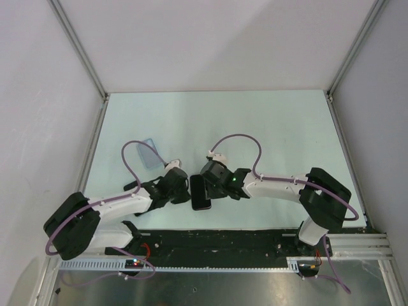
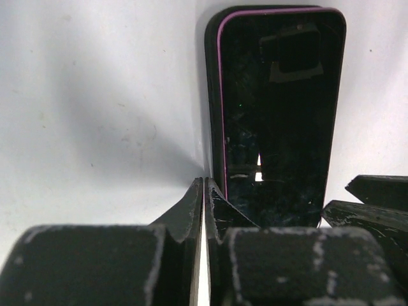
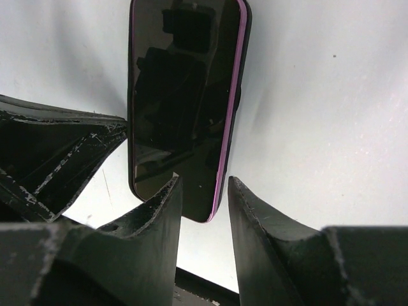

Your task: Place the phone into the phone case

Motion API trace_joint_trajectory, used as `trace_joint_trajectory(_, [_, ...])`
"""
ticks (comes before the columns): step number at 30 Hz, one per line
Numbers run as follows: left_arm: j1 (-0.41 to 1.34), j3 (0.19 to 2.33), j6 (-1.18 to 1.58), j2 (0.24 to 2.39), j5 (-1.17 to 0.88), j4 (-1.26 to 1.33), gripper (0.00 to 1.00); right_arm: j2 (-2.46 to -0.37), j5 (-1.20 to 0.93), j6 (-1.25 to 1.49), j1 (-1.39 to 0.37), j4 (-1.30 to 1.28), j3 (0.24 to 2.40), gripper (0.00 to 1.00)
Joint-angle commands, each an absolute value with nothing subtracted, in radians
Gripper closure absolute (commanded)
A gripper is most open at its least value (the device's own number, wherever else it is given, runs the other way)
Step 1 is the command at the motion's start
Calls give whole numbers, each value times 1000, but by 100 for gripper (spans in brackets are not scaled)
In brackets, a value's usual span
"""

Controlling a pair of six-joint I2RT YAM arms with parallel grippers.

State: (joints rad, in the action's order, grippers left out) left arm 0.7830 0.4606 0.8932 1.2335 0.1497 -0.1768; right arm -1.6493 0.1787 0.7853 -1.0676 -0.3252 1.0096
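Step in hand: the phone (image 1: 201, 193) is being pressed into its black case on the bench (image 1: 268, 127). It looks bracketed, not gripped, and seating it in the phone case (image 1: 151, 153) is under way.
Left end effector (image 2: 204, 191): its fingers are pressed flat together and hold nothing. The closed tip sits at the phone's near left corner, touching or just beside it; I cannot tell which.
Right end effector (image 3: 204, 182): its fingers are parted to a narrow gap with nothing clamped. The phone's near corner shows through the gap.
Phone: a dark glossy slab with a thin purple line along its edge. It lies flat between the two end effectors, close to the near side of the bench.
Phone case: a black shell lying flat with the phone on it. It is right at the phone, under and around it.
Next move: it calls for pressing the phone down into the case. The slab lies on the case, so one end effector probably has to brace it while the other presses down an edge. That means squaring corner to corner and pressing down. The case looks light and may slide unless the other arm pins it.
Bench: a pale, matt, faintly speckled sheet, with a black strip (image 1: 217, 241) along its near edge.
Room: plain white panels (image 1: 210, 44) close in three sides, with metal posts (image 1: 80, 48) rising at the far corners.
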Motion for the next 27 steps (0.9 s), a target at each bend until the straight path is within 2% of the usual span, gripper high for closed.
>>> trace_joint_trajectory(1, [815,438,917,1217,130,-183,94,-1619,193,804,-1084,-335,990,61])
trace_joint_trajectory(11, [853,423,946,1226,121,-183,97,-1641,170,814,-1101,-323,980,64])
trace_joint_trajectory(27, [861,400,954,1203,114,-188,97,-1614,230,825,-1109,-373,951,65])
